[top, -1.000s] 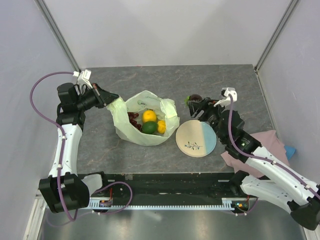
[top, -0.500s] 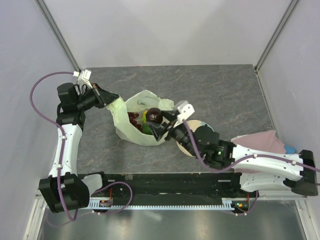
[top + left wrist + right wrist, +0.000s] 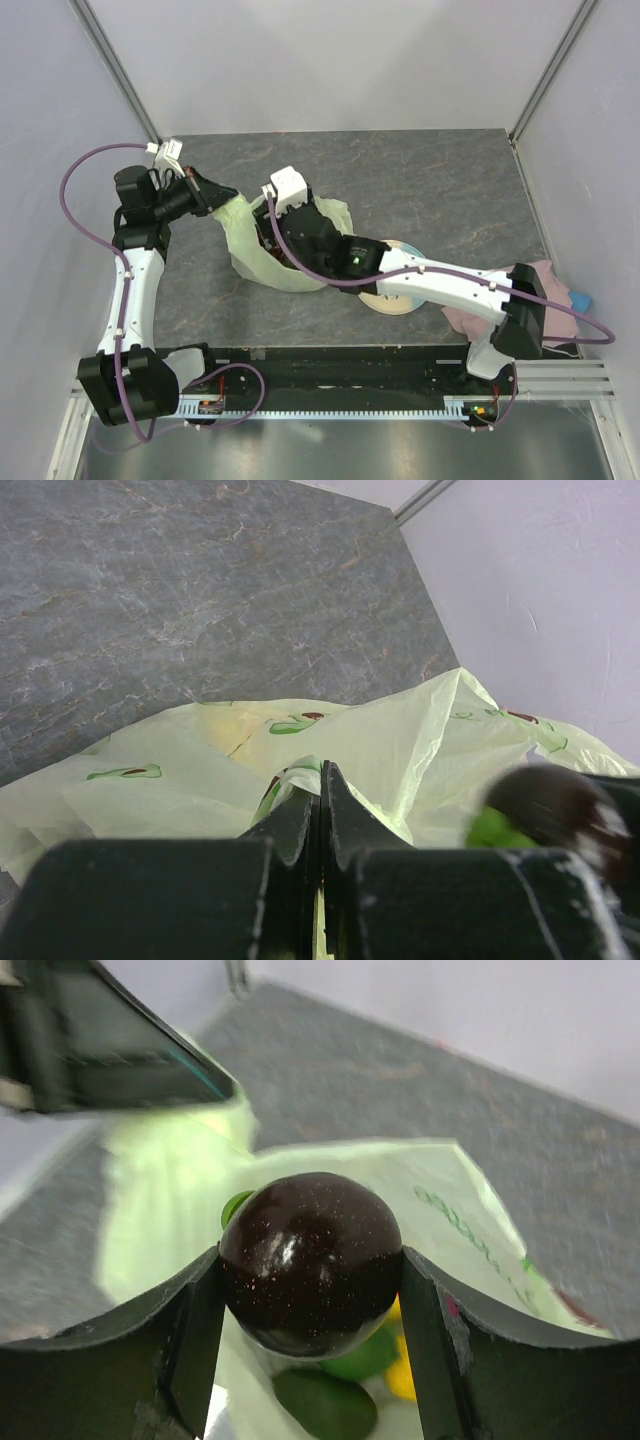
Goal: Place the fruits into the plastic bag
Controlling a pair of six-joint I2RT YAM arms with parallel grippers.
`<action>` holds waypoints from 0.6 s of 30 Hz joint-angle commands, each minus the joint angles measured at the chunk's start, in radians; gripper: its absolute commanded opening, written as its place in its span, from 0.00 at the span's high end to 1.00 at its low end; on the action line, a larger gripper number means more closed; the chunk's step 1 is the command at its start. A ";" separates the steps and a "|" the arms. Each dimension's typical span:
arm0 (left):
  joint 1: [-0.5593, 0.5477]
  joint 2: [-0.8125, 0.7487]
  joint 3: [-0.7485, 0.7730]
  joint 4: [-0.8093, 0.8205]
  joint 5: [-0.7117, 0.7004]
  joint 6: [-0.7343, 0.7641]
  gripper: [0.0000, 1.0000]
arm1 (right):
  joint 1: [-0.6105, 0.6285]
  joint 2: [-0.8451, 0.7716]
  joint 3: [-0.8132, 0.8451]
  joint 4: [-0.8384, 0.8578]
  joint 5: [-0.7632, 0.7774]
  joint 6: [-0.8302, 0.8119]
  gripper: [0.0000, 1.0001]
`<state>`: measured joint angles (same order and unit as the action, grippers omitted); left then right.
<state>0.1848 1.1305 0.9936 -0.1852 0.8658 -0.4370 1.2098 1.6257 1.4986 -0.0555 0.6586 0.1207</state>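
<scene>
The grey stone-look table (image 3: 430, 170) met pale walls at its far and side edges. Bare surface stretched from the middle of the table to the back wall and across the right rear corner. The right arm (image 3: 440, 285) lay long across the middle, reaching leftward from its base, and covered most of the round plate (image 3: 392, 306), of which only slivers of rim showed. The left arm (image 3: 135, 280) stood along the table's left edge, close to the side wall.

The plastic bag (image 3: 243, 250) sat left of centre, its mouth open upward, with open table in front of it and behind it. The pink cloth (image 3: 550, 272) lay at the right edge, partly under the right arm.

The left gripper (image 3: 321, 785) was clenched on a fold of the bag's rim, holding that side up. The right gripper (image 3: 311, 1275) hung over the bag's mouth, its fingers clasping the dark purple-brown round fruit (image 3: 305, 1235) on both sides. Below it, inside the bag, lay a green avocado (image 3: 325, 1407) and a bit of yellow fruit (image 3: 404, 1377).
</scene>
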 commanded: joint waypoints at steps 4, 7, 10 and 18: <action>0.004 -0.009 0.005 0.021 0.009 0.023 0.99 | -0.150 0.033 0.008 -0.204 -0.151 0.210 0.86; 0.004 -0.011 0.005 0.020 0.010 0.021 0.98 | -0.167 0.054 -0.012 -0.202 -0.194 0.220 0.86; 0.004 -0.009 0.005 0.020 0.012 0.021 0.99 | -0.168 0.109 -0.002 -0.217 -0.203 0.223 0.86; 0.004 -0.008 0.004 0.021 0.010 0.021 0.98 | -0.170 0.261 0.072 -0.244 -0.290 0.249 0.87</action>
<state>0.1848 1.1305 0.9936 -0.1852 0.8658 -0.4370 1.0378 1.8431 1.5066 -0.2836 0.4408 0.3355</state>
